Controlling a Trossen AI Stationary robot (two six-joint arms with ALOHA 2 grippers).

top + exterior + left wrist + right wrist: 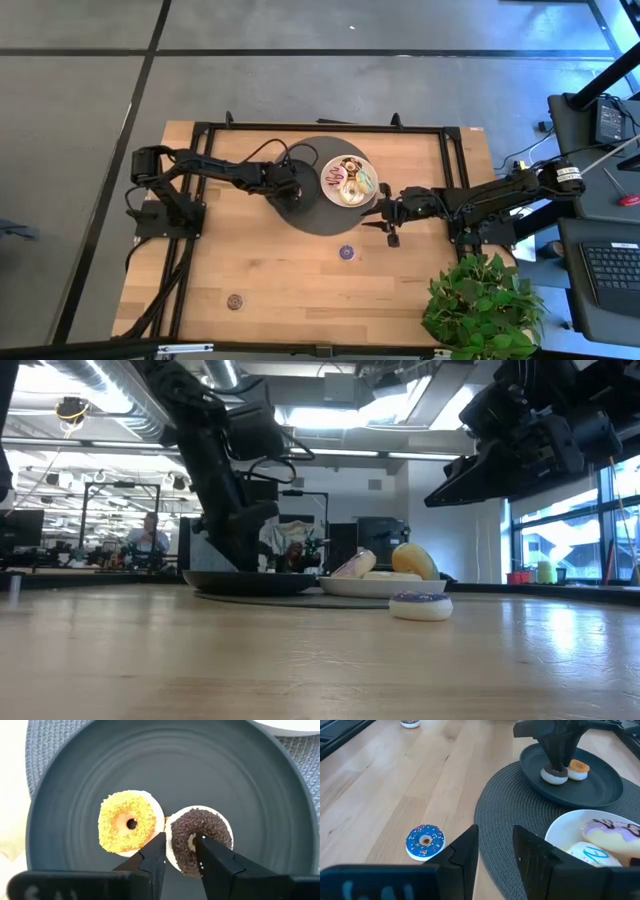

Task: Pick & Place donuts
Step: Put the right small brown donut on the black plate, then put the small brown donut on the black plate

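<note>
Over the black plate [60, 795] the left gripper [180, 845] straddled the chocolate mini donut [200, 837], jaws slightly apart, orange mini donut [127, 822] touching alongside. The right gripper [495, 840] hung parted near the blue donut [425, 841]. These looked light, stiff and slick; pinching across the ring seemed safest.

Right wrist view cuts off the white plate [560, 832] and its iced donuts [615, 832] at the frame's edge. From above, the black plate [310, 215] lies largely hidden beneath the left arm [230, 172].
</note>
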